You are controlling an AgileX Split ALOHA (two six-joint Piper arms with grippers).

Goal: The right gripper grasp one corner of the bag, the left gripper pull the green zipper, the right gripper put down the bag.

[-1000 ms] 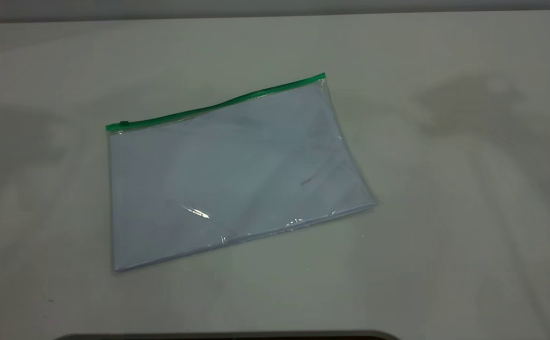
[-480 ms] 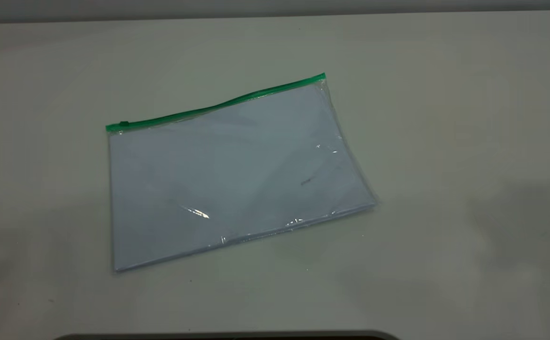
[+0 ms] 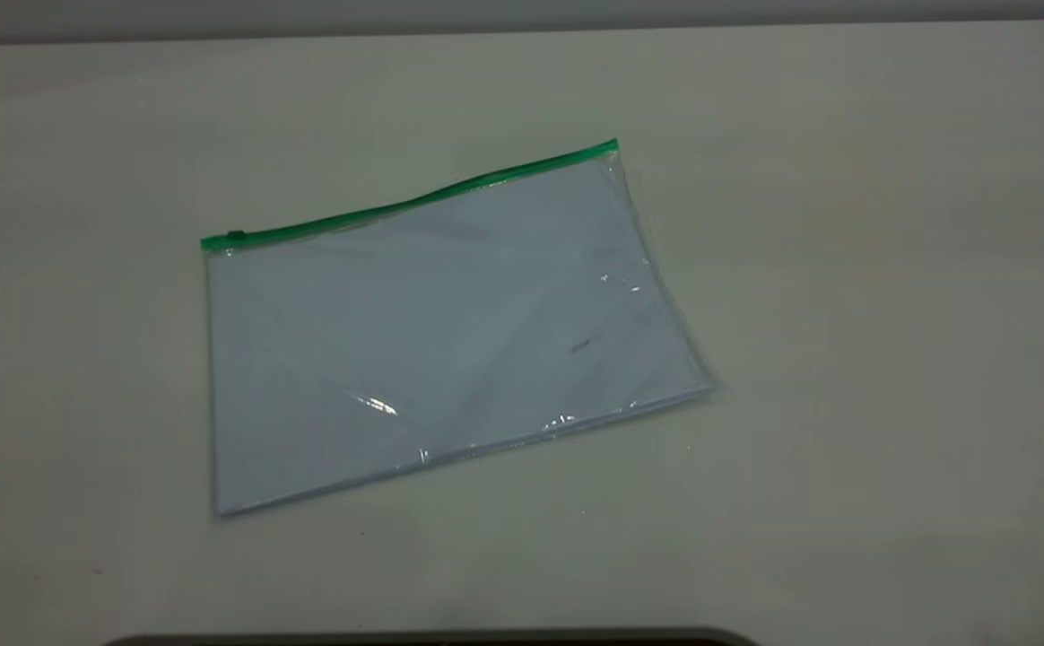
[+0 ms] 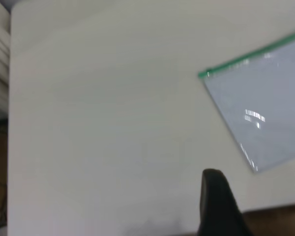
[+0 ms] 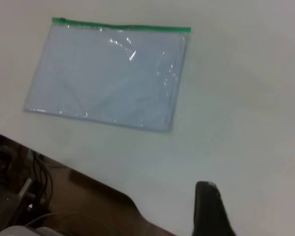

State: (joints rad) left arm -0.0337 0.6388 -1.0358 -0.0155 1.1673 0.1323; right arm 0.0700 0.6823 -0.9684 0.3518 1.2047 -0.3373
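1. The bag (image 3: 432,332) lies flat on the table (image 3: 890,269) — green zipper (image 3: 414,202) along its far edge, pale sheets inside.
2. Left gripper (image 4: 219,206) and right gripper (image 5: 211,209) hang well apart from it — whether either is spread or closed, I cannot tell.

The bag (image 3: 437,341) is a clear, glossy, pale bluish-white pouch with a few bright white glints and one small dark fleck on its surface. Along one long edge of the bag runs the green zipper (image 3: 410,202), a bright green strip. Beneath the bag the table (image 3: 845,269) is a plain pale greyish-cream with no pattern.
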